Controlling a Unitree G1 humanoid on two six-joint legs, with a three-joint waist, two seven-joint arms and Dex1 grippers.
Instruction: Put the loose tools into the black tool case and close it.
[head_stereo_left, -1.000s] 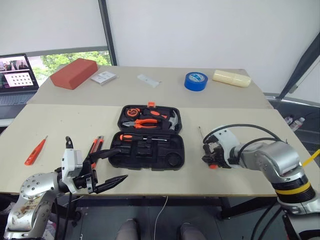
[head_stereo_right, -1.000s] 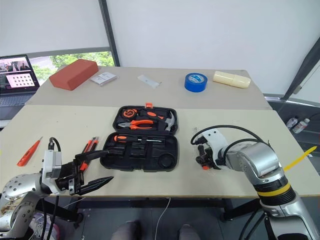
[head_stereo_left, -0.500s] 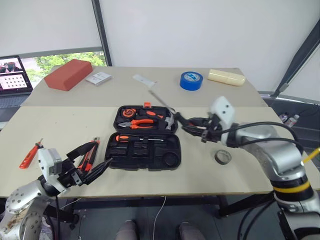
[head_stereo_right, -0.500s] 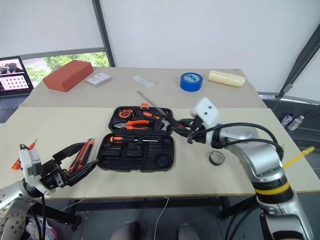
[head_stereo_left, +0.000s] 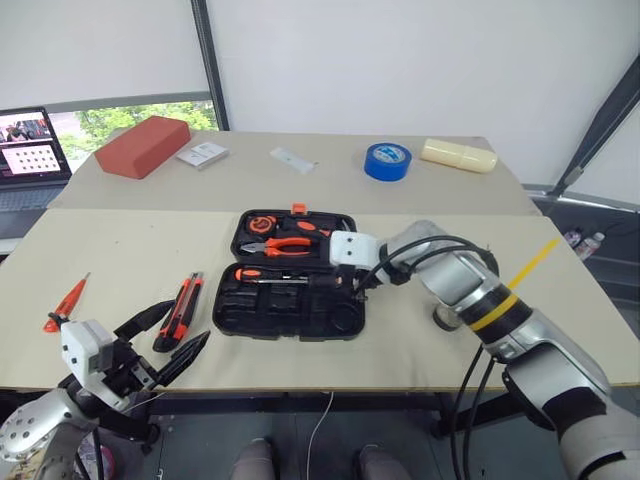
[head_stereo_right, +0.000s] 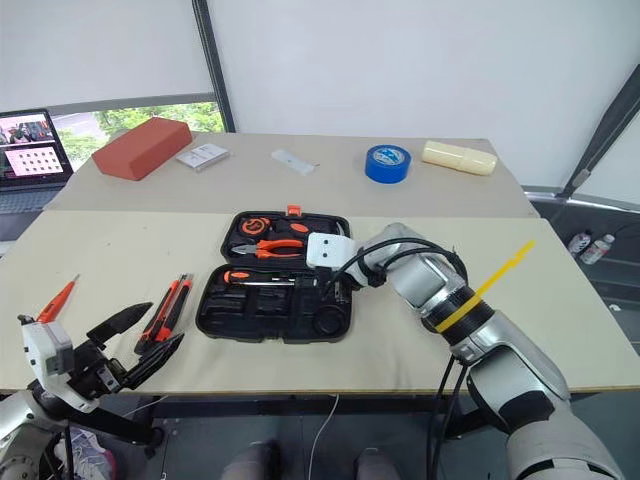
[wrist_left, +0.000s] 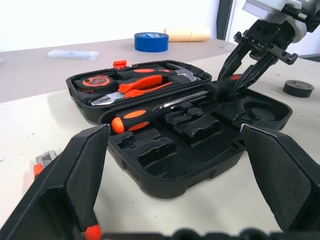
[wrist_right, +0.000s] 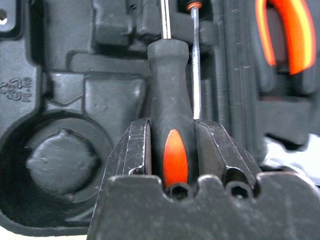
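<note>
Table edge (head_stereo_left: 330, 388) lies near open tool case (head_stereo_left: 290, 315).

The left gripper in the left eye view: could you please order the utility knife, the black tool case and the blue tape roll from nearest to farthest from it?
From the left gripper:
1. Utility knife, just beyond its fingertips on the near table.
2. Black tool case, lying open mid-table, further toward the robot's right.
3. Blue tape roll, on the far table, to the right.
</note>
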